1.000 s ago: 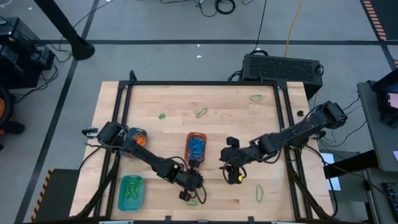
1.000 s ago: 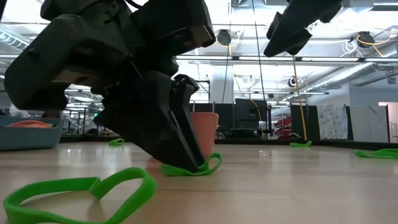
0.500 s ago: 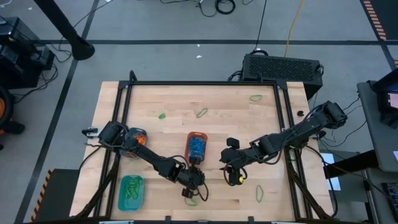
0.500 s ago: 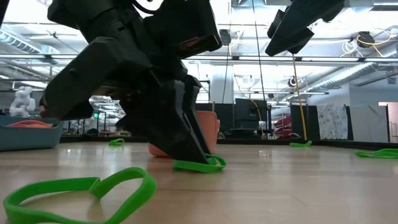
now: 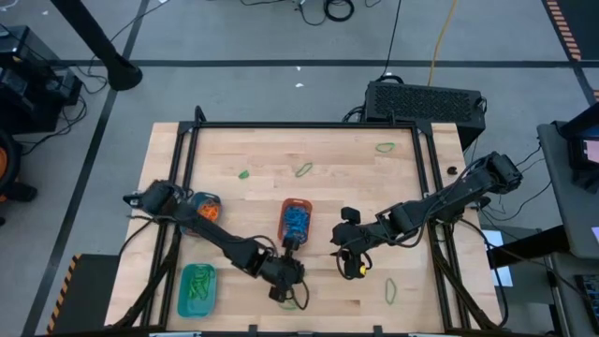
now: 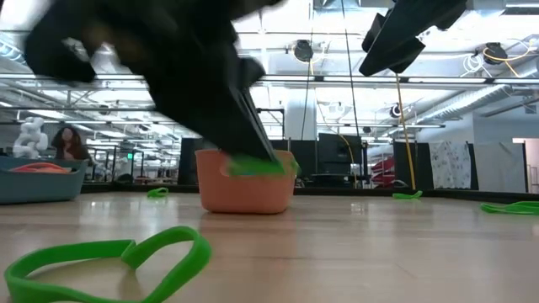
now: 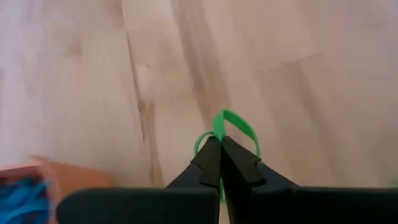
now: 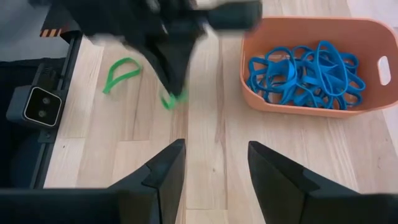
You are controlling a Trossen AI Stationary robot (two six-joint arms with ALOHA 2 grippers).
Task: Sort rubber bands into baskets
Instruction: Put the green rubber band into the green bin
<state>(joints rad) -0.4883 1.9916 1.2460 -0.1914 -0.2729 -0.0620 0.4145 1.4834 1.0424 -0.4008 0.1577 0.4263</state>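
Green rubber band [image 7: 231, 126]: light, limp, springy. Pinched at one edge in closed left gripper [image 7: 219, 144], lifted off counter [image 7: 93, 74]. Right gripper [image 8: 211, 163] open, empty.

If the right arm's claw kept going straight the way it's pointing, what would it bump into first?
Probably bare tabletop: the open right gripper aims at wood between the orange basket and the green band pinched by the left gripper. Depth is uncertain.

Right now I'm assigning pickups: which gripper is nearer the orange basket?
Left. The left gripper is just beside the orange basket, holding a green rubber band; the right gripper is farther away.
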